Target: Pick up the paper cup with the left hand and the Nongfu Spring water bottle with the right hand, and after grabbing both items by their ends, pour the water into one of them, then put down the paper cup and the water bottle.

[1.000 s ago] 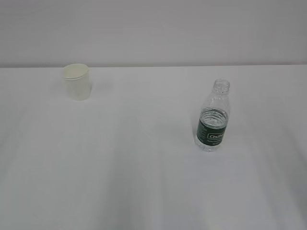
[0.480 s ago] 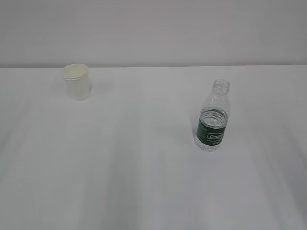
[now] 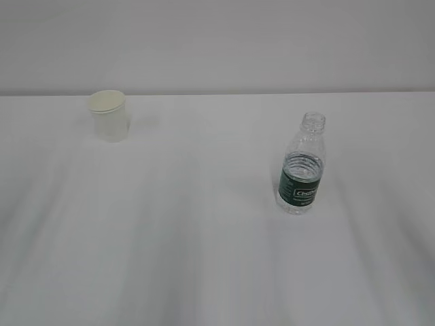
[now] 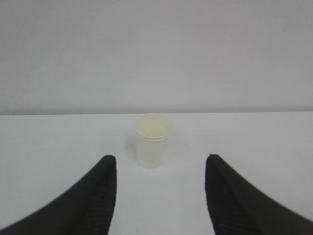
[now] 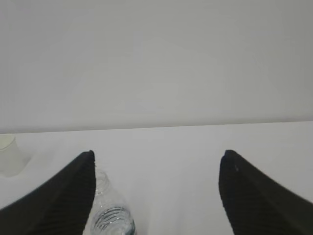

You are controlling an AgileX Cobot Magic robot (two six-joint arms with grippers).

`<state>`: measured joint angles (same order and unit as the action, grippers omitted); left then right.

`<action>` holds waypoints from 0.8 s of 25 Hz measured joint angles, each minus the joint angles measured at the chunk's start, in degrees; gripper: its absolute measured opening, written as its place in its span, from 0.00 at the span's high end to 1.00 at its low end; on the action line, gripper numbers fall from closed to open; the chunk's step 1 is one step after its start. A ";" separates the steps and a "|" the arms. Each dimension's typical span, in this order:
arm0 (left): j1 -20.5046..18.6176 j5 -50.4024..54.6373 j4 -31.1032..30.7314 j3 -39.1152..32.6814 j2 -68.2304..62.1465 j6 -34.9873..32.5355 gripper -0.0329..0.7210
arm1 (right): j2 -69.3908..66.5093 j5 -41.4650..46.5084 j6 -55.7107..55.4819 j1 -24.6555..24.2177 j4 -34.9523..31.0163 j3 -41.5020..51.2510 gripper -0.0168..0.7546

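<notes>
From the exterior view, the paper cup (image 3: 109, 116) stands upright on the white table (image 3: 204, 258) at far left, near the back edge, and the C'estbon water bottle (image 3: 302, 165) stands upright, capless, well apart from it at right of centre, its dark green label facing the camera; neither arm shows here. In the left wrist view, the left hand (image 4: 160, 161) has its two black jaws spread apart with nothing between them, and the paper cup (image 4: 153, 140) stands beyond the fingertips, centred on the gap and clear of both jaws, its open rim showing. In the right wrist view, the right hand (image 5: 156, 157) holds its jaws wide apart and empty; the bottle (image 5: 110, 214) sits low in the frame just beside the left jaw, its neck and open mouth close against that jaw's inner edge rather than centred in the gap, whether touching cannot be told. The cup (image 5: 10, 155) shows at far left.
</notes>
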<state>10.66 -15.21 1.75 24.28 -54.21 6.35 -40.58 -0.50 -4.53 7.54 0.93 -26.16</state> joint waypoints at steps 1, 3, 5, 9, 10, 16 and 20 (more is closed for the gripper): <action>0.40 -1.33 -0.10 0.00 -1.58 0.00 0.41 | -0.68 -0.32 0.00 0.46 0.15 0.03 0.22; 0.92 -3.53 -0.07 0.00 -4.39 0.00 0.41 | -2.50 -1.09 0.00 1.04 0.29 0.03 0.22; 0.94 -5.52 -0.07 0.00 -7.10 0.00 0.41 | -4.20 -1.79 0.00 1.10 0.38 0.03 0.22; 0.94 -9.57 -0.07 0.00 -11.25 0.00 0.41 | -7.64 -5.66 -0.11 1.10 0.42 0.13 0.22; 0.94 -10.85 -0.07 0.00 -12.12 0.00 0.41 | -8.63 -6.65 -0.11 1.10 0.42 0.13 0.22; 0.94 -17.55 -0.07 0.00 -18.56 0.00 0.41 | -14.80 -14.88 -0.56 2.57 0.56 1.37 0.22; 0.94 -22.31 -0.07 0.00 -21.88 0.00 0.42 | -17.76 -22.39 -2.45 3.03 2.16 4.48 0.22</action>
<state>11.60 -37.51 1.68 24.28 -76.09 6.35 -58.34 -22.90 -6.98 10.57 3.10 -21.68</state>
